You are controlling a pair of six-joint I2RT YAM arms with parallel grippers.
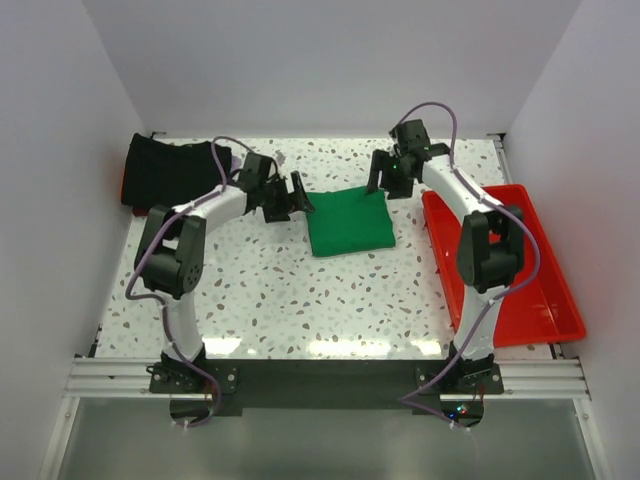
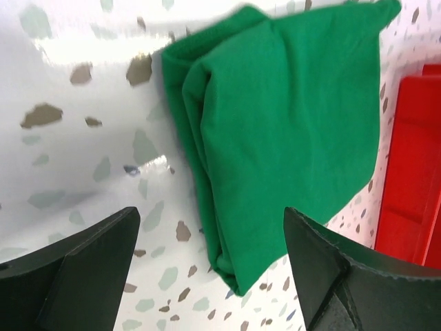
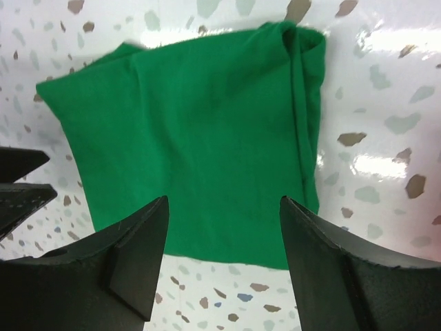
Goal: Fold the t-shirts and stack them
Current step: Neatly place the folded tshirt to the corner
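A: How far along is it?

B: Partway, I'd judge. Take the table (image 1: 280, 300) first: hard, glossy, pale with dark speckles. The red tray (image 1: 545, 290), rigid plastic with a raised rim, sits on the outer side of the right claw (image 1: 386, 176), back toward the bases.

A: And the shirts?

B: A black heap of cloth (image 1: 170, 172), rumpled and not folded flat, lies behind the left claw (image 1: 297, 196), well apart from it toward the far left corner. That is what's left to fold, plus the stacking. The green t-shirt (image 1: 348, 221) is already a neat, flat, roughly square packet of soft matte knit, with its layered edges showing along one side. It lies between the two claws, just below and ahead of each.

A: Are the claws gripping it?

B: No. Both are spread wide with nothing between them. The black fingers (image 2: 96, 269) hover over the table beside the fold, not touching the cloth as far as I can tell.
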